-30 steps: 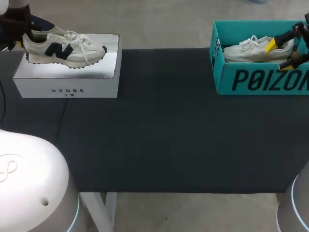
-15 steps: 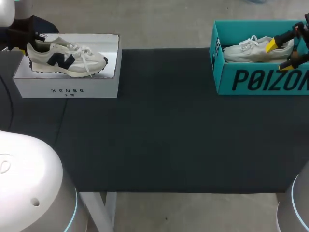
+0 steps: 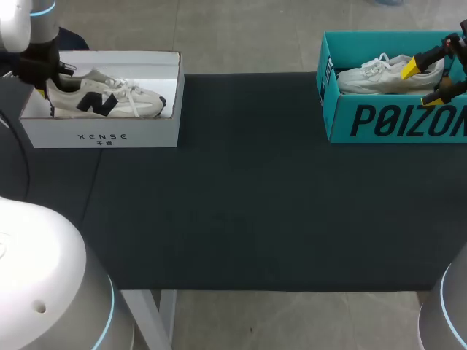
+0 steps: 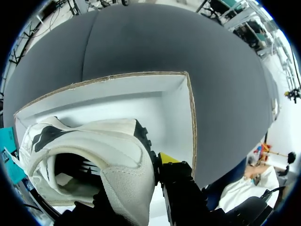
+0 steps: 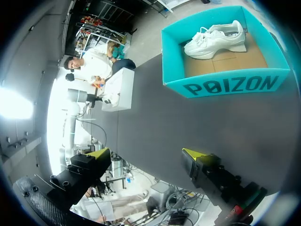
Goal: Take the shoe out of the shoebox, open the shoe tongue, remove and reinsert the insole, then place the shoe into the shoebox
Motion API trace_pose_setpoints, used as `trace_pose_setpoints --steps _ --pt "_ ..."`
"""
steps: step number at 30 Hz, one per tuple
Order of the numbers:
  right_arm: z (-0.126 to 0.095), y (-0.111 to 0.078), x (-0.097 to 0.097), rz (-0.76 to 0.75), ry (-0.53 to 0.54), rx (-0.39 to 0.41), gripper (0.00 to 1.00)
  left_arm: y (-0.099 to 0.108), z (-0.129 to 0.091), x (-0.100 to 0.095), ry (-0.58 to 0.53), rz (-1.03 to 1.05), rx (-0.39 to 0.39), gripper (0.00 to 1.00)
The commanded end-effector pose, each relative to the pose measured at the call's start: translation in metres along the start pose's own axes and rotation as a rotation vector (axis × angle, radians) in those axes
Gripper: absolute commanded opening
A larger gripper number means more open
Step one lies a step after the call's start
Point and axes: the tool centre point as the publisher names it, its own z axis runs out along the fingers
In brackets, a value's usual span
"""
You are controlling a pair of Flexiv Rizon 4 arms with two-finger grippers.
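On the far left, white box: open, sitting at the table's far-left corner with its printed front wall facing the near side.
Shoe: cream with a dark logo on the side. It's down inside the white box, heel at the left end and toe pointing right, toe just short of the box's right wall.
Left gripper: clamped on the shoe's heel. One yellow tip is pressed against the outside of the heel, and the other finger goes down into the shoe's opening, so it's mostly hidden.
Left arm: comes in at the far-left corner, right above the left end of the white box.
Teal box: far right of the table, open, well apart from the white box.
Second shoe: all white, lying in the teal box with its toe pointing left.
Right gripper: hangs over the right end of the teal box, above the second shoe's heel. Fingers are spread wide with nothing between them.
Table: dark mat on top, both boxes along its far edge.
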Motion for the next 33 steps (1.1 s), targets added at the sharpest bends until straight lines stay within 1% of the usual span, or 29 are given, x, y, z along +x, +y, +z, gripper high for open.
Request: trace_pose_setpoints --steps 1,8,10,12,14,15,16,17,18,19,20,21,26,33 --pt "0.0 0.001 0.0 0.001 -0.003 0.001 1.0 0.009 0.01 0.001 0.006 0.002 0.015 0.0" --pt "0.0 0.001 0.0 0.001 -0.003 0.001 1.0 0.007 0.019 0.0 0.027 0.017 0.036 0.0" --pt "0.0 0.001 0.0 0.001 -0.003 0.001 1.0 0.007 0.021 0.0 0.026 0.014 0.04 0.02" --pt "0.0 0.001 0.0 0.001 -0.003 0.001 1.0 0.007 0.021 0.0 0.025 0.013 0.042 0.02" --pt "0.0 0.001 0.0 0.001 -0.003 0.001 1.0 0.006 0.02 0.001 0.023 0.013 0.044 0.05" --pt "0.0 0.001 0.0 0.001 -0.003 0.001 1.0 0.005 0.021 0.001 0.023 0.012 0.045 0.13" --pt "0.0 0.001 0.0 0.001 -0.003 0.001 1.0 0.004 0.021 0.001 0.018 0.012 0.049 0.34" --pt "0.0 0.001 0.0 0.001 -0.003 0.001 1.0 0.003 0.02 0.0 0.017 0.013 0.051 0.45" --pt "0.0 0.001 0.0 0.001 -0.003 0.001 1.0 0.003 0.02 -0.001 0.008 0.012 0.054 0.49" --pt "0.0 0.001 0.0 0.001 -0.003 0.001 1.0 0.002 0.02 -0.001 0.006 0.011 0.055 0.49" --pt "0.0 0.001 0.0 0.001 -0.003 0.001 1.0 0.001 0.019 -0.002 0.012 0.013 0.052 0.69" --pt "0.0 0.001 0.0 0.001 -0.003 0.001 1.0 0.001 0.018 -0.003 0.013 0.011 0.051 1.0" --pt "0.0 0.001 0.0 0.001 -0.003 0.001 1.0 0.001 0.01 -0.002 0.001 -0.003 0.049 1.0" --pt "0.0 0.001 0.0 0.001 -0.003 0.001 1.0 0.003 -0.012 -0.003 -0.007 -0.014 0.036 1.0"
